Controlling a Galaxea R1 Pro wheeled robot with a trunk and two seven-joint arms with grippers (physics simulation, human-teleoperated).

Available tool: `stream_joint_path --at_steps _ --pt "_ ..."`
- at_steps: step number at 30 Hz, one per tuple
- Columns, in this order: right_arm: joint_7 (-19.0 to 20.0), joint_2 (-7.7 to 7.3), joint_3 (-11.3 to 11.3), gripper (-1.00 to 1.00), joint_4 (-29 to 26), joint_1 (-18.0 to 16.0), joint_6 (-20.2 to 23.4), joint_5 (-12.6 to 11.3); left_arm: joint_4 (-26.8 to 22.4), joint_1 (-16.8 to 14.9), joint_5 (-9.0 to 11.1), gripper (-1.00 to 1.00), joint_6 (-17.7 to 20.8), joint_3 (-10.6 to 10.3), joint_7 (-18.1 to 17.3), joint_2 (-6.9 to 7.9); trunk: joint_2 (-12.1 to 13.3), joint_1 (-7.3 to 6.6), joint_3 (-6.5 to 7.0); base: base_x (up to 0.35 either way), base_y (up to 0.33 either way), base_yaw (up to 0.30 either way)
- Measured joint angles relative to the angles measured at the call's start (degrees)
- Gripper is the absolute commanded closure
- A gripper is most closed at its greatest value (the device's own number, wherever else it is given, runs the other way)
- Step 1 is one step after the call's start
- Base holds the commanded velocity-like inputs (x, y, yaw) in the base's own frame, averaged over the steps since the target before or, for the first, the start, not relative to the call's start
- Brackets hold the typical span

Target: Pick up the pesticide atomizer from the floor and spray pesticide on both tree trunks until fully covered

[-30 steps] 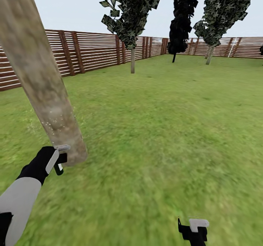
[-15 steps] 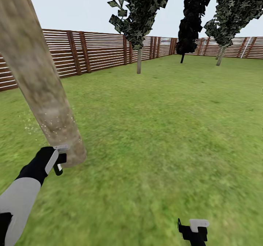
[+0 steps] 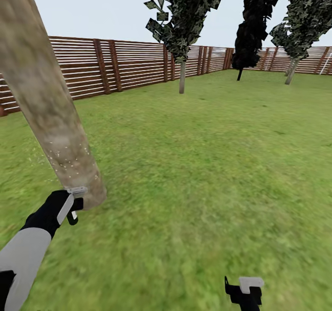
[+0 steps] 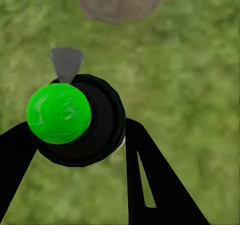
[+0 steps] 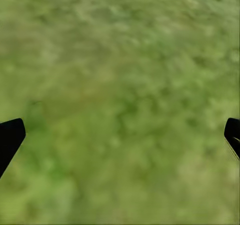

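Observation:
In the head view my left gripper (image 3: 70, 205) hangs beside the foot of the near tree trunk (image 3: 48, 98), a thick mottled grey-tan column. It is shut on the pesticide atomizer (image 4: 80, 122), a small black round bottle with a bright green top. The bottle's grey nozzle (image 4: 66, 62) points at the trunk's base (image 4: 119, 2). Pale pesticide specks (image 3: 64, 156) dot the lower trunk. A second tree (image 3: 182, 76) with a bare trunk stands far off by the fence. My right gripper (image 3: 246, 289) is open low over grass, its fingertips (image 5: 10, 137) wide apart.
Green lawn floor (image 3: 207, 163) spreads ahead and to the right. A brown slatted fence (image 3: 115, 66) encloses the garden. A near-black conifer (image 3: 251, 29) and another leafy tree (image 3: 291, 73) stand at the far right.
The whole view has shifted, with the far trees and fence sliding right, so the camera has turned. My left gripper stays beside the trunk's foot with the atomizer. The right gripper is unchanged.

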Motion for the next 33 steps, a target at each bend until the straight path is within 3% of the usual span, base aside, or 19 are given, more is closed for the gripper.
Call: stream_joint_path --at_steps 19,33 --pt "0.0 -0.01 0.0 -1.0 0.0 0.0 0.0 0.0 0.4 0.0 -0.1 1.0 -0.5 -0.1 -0.1 -0.01 0.0 -0.01 0.0 0.195 -0.243 0.041" --pt "0.0 0.0 0.0 -1.0 0.0 0.0 0.0 0.0 -0.5 -0.1 0.1 1.0 -0.3 0.0 -0.2 0.03 0.0 0.01 0.0 0.193 -0.175 0.262"
